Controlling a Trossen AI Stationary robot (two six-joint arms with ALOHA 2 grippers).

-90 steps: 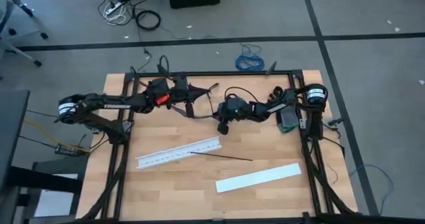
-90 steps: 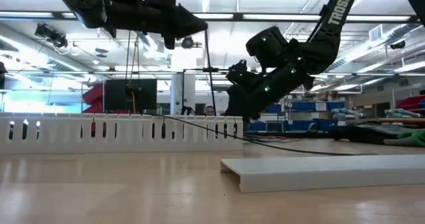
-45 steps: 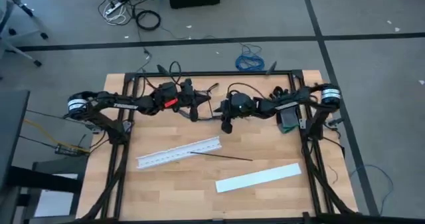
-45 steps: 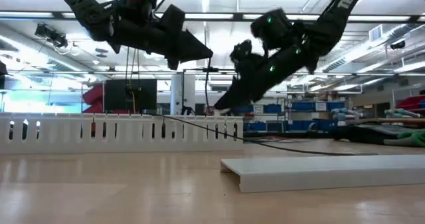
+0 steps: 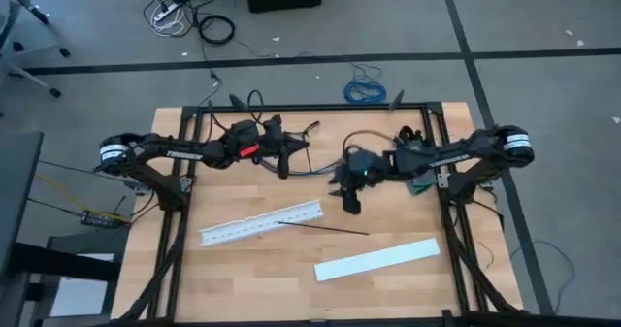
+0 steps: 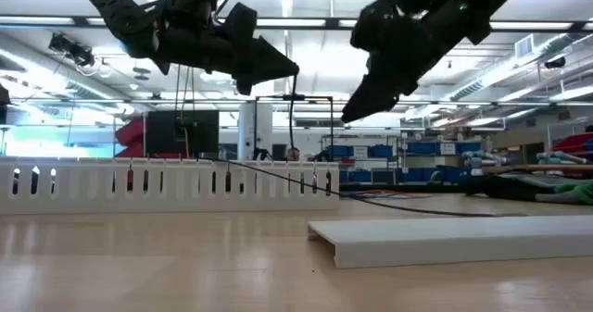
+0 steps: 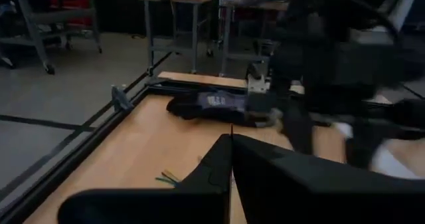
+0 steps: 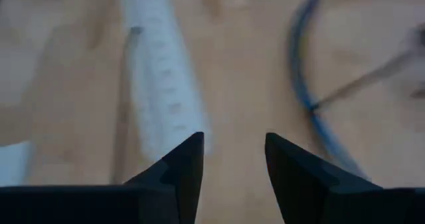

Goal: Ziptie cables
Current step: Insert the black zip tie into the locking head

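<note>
The worktop (image 5: 243,278) is pale wood planking with a satin sheen. The white slotted strip (image 5: 260,223) and flat lid (image 5: 376,259) look matt plastic.

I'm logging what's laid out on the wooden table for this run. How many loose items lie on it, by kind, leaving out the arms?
White slotted strip: 1
Flat white cover strip: 1
Thin black zip tie lying beside the slotted strip: 1
Bunch of cables lying below the two grippers: 1
Dark glove at the right: 1
Total: 5
</note>
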